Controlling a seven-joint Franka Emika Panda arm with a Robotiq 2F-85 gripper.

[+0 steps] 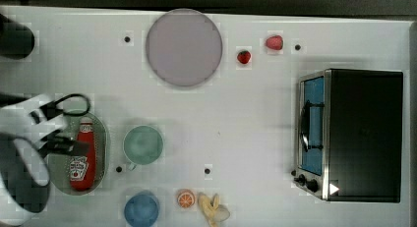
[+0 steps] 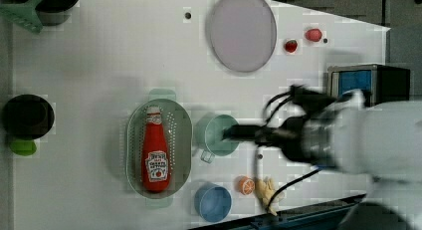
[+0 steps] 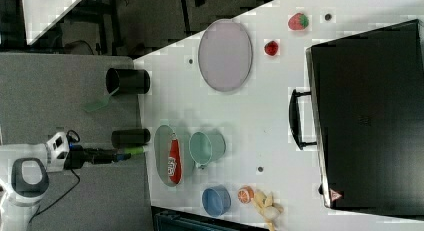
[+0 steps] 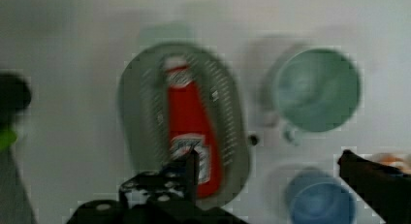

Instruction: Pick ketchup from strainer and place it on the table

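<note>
The ketchup (image 1: 83,158), a red squeeze bottle with a white cap, lies lengthwise in the pale green oval strainer (image 1: 102,143) near the top view's left edge of the white table (image 1: 236,114). It also lies in the strainer (image 2: 183,135) as the ketchup (image 2: 155,153) in the left view. In the wrist view the ketchup (image 4: 191,122) rests below my gripper (image 4: 266,173), which hangs above the strainer (image 4: 140,112). Its two dark fingers (image 4: 190,168) stand wide apart, open and empty. In the top view the gripper (image 1: 69,146) overlaps the strainer's left side.
A green cup (image 1: 143,145) stands right beside the strainer, with a blue cup (image 1: 141,209), an orange slice (image 1: 186,198) and a banana (image 1: 212,209) near the table edge. A grey plate (image 1: 183,47), two strawberries (image 1: 244,56) and a toaster oven (image 1: 354,133) lie farther off.
</note>
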